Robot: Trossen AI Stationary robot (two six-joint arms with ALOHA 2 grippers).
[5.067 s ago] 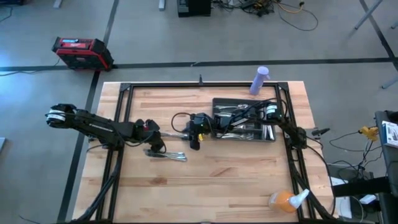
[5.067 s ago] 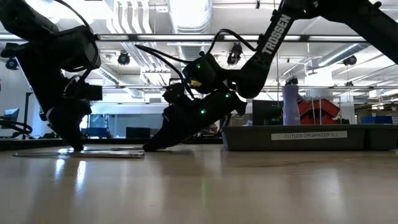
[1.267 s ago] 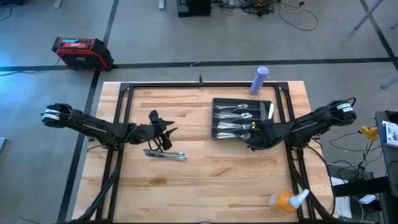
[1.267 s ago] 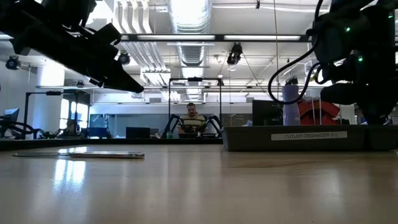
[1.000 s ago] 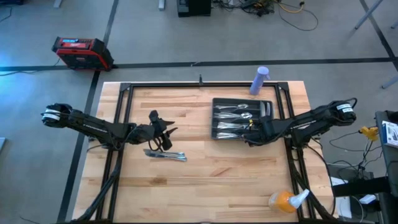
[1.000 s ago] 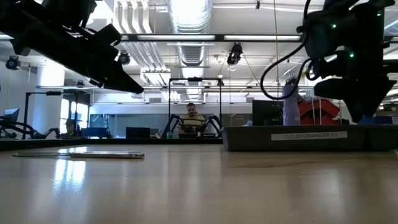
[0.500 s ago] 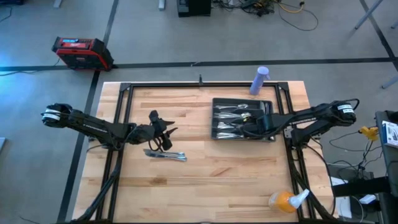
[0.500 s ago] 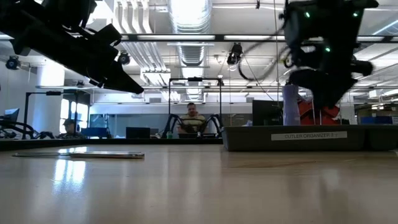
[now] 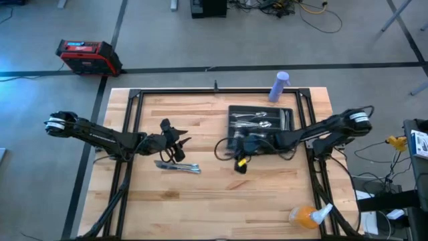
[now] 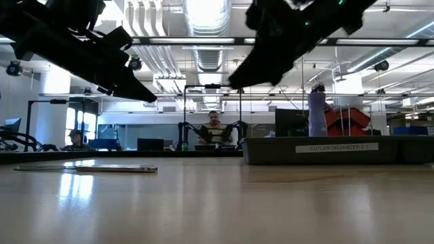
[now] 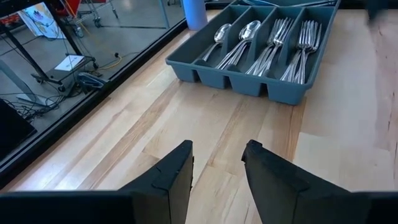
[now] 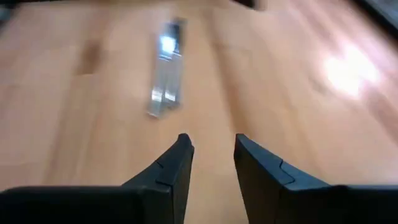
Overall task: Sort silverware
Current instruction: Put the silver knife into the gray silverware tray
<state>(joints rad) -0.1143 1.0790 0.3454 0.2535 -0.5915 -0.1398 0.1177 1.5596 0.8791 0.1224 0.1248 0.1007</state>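
The wooden table (image 9: 221,194) carries the dark grey tray (image 9: 289,119) at its far right of centre. Most of the silverware (image 11: 273,46) already lies sorted in the tray's compartments: spoons in two slots, forks in the next two.

A small group of loose pieces (image 9: 179,167) lies flat on the bare wood left of centre, well apart from the tray. The right wrist view shows them as a blurred bright bundle, so whether they are knives cannot be told.

The left gripper (image 9: 175,140) hovers just beyond the loose pieces, above the table, its jaws spread with nothing between them.

The right gripper (image 9: 241,164) reaches out from the tray's near left corner toward the table centre. Its jaws are spread and empty, and its camera points at the loose pieces ahead.

Step in hand, by judgement: the right arm is on an approach pass for the next pickup. The next move calls for travel onward to the loose pieces, a descent to the table surface, and a closure across one slim handle. The pieces lie side by side and flat, so taking only one needs care.
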